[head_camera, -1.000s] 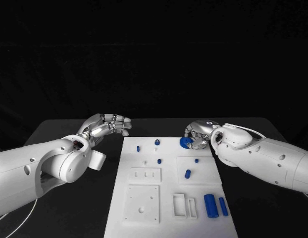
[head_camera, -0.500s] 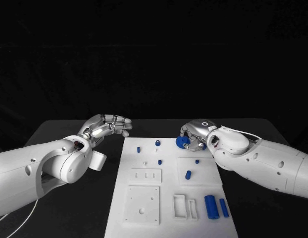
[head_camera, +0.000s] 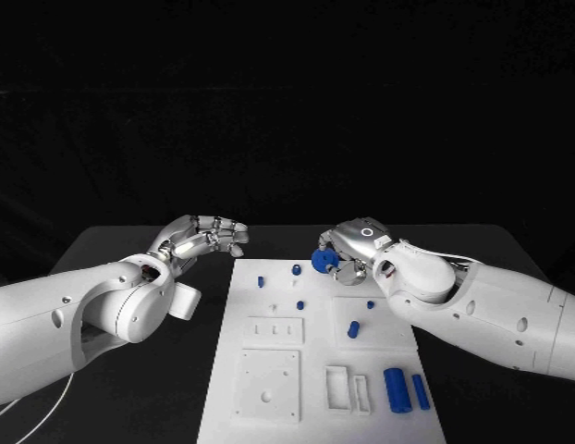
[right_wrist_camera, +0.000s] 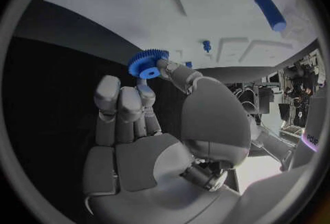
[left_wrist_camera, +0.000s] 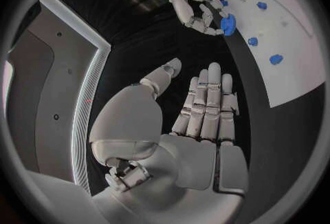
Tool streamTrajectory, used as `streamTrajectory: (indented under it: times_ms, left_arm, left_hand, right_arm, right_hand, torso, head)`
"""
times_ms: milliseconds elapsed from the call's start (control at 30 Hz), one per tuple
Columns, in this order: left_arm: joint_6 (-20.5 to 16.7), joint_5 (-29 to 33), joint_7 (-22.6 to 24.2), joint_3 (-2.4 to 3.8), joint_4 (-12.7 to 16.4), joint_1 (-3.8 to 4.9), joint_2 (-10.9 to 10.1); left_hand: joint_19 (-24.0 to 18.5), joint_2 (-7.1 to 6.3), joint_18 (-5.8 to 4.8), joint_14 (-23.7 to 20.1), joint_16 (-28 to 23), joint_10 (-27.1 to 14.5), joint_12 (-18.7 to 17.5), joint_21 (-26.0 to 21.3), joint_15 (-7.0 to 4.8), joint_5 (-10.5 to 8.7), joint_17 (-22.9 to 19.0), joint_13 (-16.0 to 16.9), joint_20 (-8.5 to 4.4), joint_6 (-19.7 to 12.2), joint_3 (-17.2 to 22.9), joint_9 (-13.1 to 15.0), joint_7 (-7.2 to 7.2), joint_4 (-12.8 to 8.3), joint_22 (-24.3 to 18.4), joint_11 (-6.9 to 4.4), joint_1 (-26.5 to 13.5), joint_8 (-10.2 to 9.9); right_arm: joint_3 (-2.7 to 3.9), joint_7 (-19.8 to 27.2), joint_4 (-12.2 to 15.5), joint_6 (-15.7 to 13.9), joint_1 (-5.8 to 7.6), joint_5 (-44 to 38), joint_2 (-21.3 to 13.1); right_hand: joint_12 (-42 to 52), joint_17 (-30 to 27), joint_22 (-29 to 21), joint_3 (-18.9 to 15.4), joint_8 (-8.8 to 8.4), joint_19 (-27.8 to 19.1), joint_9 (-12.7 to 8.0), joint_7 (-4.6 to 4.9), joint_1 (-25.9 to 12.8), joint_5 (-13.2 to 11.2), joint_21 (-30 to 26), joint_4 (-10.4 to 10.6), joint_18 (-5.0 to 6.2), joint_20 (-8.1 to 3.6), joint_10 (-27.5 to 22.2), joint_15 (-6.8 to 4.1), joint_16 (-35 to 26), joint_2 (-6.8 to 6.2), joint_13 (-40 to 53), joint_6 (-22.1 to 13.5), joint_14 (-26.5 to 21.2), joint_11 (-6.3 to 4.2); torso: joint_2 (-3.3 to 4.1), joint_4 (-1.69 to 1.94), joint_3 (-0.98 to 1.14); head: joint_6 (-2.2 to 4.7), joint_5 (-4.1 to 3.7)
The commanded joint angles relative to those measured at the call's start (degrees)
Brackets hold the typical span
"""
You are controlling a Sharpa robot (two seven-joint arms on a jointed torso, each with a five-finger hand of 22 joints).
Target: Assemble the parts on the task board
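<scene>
Pinching the blue gear (head_camera: pixel 323 260) in my right hand (head_camera: pixel 348 248), I'd align its bore over a far peg (head_camera: pixel 294 270); left hand (head_camera: pixel 205 237) released, idle beside the task board (head_camera: pixel 268 407).

No text, label, brand name, number or sign can be read in any of the views. The white rectangular plastic task board (head_camera: pixel 268 370), the small blue plastic parts on it and the white arm casings carry no legible marking. In the right wrist view there is a faint pale marking on a dark surface at the circle's rim, too small and bent to read.
</scene>
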Motion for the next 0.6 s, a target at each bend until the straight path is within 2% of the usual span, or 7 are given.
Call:
streamTrajectory:
  times_ms: [33,167,400,467,500,600]
  left_arm:
    - [-0.4,-0.2,0.5,0.04,0.2,0.07,0.1]
    - [-0.4,-0.2,0.4,0.04,0.3,0.07,0.1]
    - [-0.4,-0.2,0.4,0.04,0.4,0.07,0.0]
    - [-0.4,-0.2,0.4,0.04,0.4,0.07,0.0]
    - [-0.4,-0.2,0.4,0.04,0.4,0.07,0.0]
    - [-0.4,-0.2,0.4,0.04,0.5,0.07,0.0]
  left_hand:
    - [0.4,-0.10,-0.22,0.0,0.4,-0.2,-0.2,-0.3,0.13,-0.13,0.1,-0.1,-0.10,-0.3,0.1,0.0,0.22,-0.3,0.1,0.05,0.2,-0.3]
    - [0.4,-0.09,-0.22,0.0,0.4,-0.2,-0.2,-0.3,0.13,-0.13,0.1,-0.1,-0.11,-0.3,0.1,0.0,0.22,-0.3,0.1,0.05,0.2,-0.3]
    - [0.4,-0.10,-0.22,0.0,0.4,-0.2,-0.2,-0.3,0.12,-0.13,0.1,-0.1,-0.12,-0.3,0.1,0.0,0.22,-0.3,0.1,0.05,0.2,-0.3]
    - [0.4,-0.10,-0.22,0.0,0.4,-0.2,-0.3,-0.3,0.12,-0.13,0.1,-0.1,-0.12,-0.3,0.1,0.0,0.22,-0.3,0.1,0.05,0.2,-0.3]
    - [0.4,-0.10,-0.22,0.0,0.4,-0.2,-0.3,-0.3,0.12,-0.13,0.1,-0.1,-0.12,-0.3,0.1,0.0,0.22,-0.3,0.1,0.05,0.2,-0.3]
    - [0.4,-0.10,-0.22,0.0,0.4,-0.2,-0.3,-0.3,0.12,-0.12,0.1,-0.1,-0.12,-0.2,0.1,0.0,0.21,-0.4,0.1,0.05,0.3,-0.3]
  right_arm:
    - [-0.01,-1.3,0.5,-1.4,0.01,-4.1,0.6]
    - [-0.21,-1.3,0.8,-1.3,0.01,-4.6,1.5]
    - [-1.71,-1.0,0.2,-1.0,0.01,-4.9,3.4]
    - [-2.02,-0.9,0.1,-0.7,-0.01,-4.9,4.1]
    - [-2.08,-0.9,0.1,-0.6,-0.02,-4.9,4.3]
    - [-2.34,-0.8,0.0,-0.3,-0.14,-4.9,5.2]
  right_hand:
    - [-0.2,0.1,0.9,0.4,0.28,0.1,0.1,1.88,0.3,-0.1,0.2,0.0,3.98,-0.03,0.2,-0.30,-0.2,-0.54,0.0,4.2,0.1,-0.16]
    - [-0.2,0.1,0.9,0.5,0.27,0.1,0.1,1.88,0.3,-0.1,0.3,0.0,3.98,-0.02,0.2,-0.29,-0.2,-0.57,0.0,4.2,0.2,-0.16]
    - [-0.2,0.1,0.9,0.5,0.26,0.1,0.1,1.88,0.2,-0.2,0.3,0.0,3.98,0.00,0.3,-0.29,-0.3,-0.59,0.0,4.2,0.2,-0.16]
    - [-0.2,0.1,0.9,0.5,0.25,0.1,0.1,1.89,0.2,-0.2,0.3,0.0,3.98,0.00,0.2,-0.29,-0.3,-0.59,0.0,4.2,0.2,-0.16]
    - [-0.2,0.1,0.9,0.5,0.25,0.1,0.1,1.89,0.2,-0.2,0.3,0.0,3.98,0.00,0.2,-0.29,-0.3,-0.59,0.0,4.2,0.2,-0.16]
    - [-0.3,0.1,0.9,0.5,0.20,0.1,0.1,1.91,0.2,-0.3,0.3,0.0,3.98,0.03,0.2,-0.27,-0.3,-0.61,-0.1,4.2,0.2,-0.14]
  torso:
    - [0.07,0.01,-0.04]
    - [0.06,0.04,-0.07]
    - [0.08,0.11,-0.10]
    - [0.11,0.15,-0.17]
    - [0.12,0.14,-0.12]
    - [0.15,0.22,-0.14]
  head:
    - [0.09,0.16]
    - [0.11,0.12]
    - [0.17,0.22]
    - [0.16,0.23]
    - [0.20,0.26]
    - [0.09,0.24]
